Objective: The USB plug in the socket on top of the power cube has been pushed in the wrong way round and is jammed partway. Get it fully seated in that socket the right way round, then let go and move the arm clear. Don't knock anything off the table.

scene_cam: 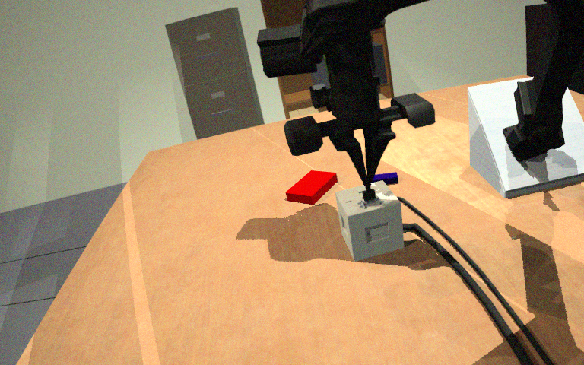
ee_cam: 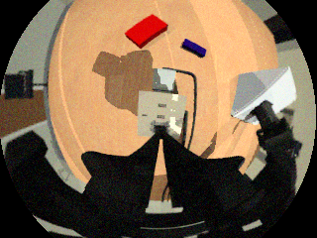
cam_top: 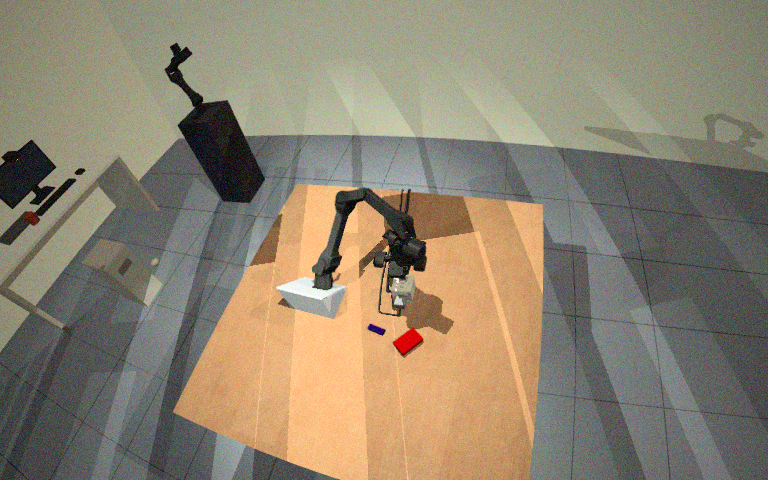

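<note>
Going L to R in the exterior view: red block (scene_cam: 311, 186) is lying flat on the table (scene_cam: 172, 279), well apart from the edge; just R of it the power cube (scene_cam: 371, 223) is sitting upright, w/ the small blue block (scene_cam: 385, 176) lying behind it. Two black cables (scene_cam: 464, 275) are running off the cube's R side toward the near-R corner. Far R, the arm's white base wedge (scene_cam: 495, 141) is standing on the table.

Gripper (scene_cam: 368, 189) is pointing straight down over the cube's top face, fingers (scene_cam: 357, 159) pinched almost fully together and gripping the USB plug (scene_cam: 368, 194), which is sitting in the top socket as a small dark stub. Can't tell from these views which way round it's facing or how deep it's sitting.

Step in hand, as I'm reading it: working the plug at the socket — either freeing it or pressing it home. Next move is calling for a straight vertical line, no sideways drag, since the cube is light-looking and could be tipping or sliding toward the red block. If the plug is still reversed, it's needing a lift clear, half-turn at the wrist, then push down; after that opening up and rising away w/o snagging the cables.

Surface: tan wood-tone top w/ paler stripes and hard shadows. Room: grey tiled floor, pale walls, grey filing cabinet (scene_cam: 215, 73) and a brown bookcase behind; top view is also showing a dark pedestal (cam_top: 220, 150) and a desk w/ monitor (cam_top: 25, 172) at L
</note>
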Motion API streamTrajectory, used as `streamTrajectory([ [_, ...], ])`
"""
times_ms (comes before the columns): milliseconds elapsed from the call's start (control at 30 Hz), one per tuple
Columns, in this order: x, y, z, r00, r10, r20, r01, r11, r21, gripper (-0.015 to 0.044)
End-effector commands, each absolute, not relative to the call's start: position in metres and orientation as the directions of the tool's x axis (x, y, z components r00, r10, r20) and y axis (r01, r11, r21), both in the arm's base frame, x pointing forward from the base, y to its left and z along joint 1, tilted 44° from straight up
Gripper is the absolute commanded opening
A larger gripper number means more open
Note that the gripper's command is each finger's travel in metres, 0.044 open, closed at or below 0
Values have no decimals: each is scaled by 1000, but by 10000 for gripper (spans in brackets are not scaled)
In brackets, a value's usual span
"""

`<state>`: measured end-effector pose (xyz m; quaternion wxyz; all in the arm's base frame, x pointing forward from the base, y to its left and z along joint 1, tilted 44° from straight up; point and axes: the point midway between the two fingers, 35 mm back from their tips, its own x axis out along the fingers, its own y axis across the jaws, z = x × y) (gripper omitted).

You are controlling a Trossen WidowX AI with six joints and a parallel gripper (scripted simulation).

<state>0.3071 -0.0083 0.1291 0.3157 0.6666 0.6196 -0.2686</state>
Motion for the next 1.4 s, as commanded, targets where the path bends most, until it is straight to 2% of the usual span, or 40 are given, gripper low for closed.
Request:
streamTrajectory([
  [0,307,-8,129,89,656,-749,996,-36,87,0],
  [1367,308,-5,125,89,657,-749,996,-36,87,0],
])
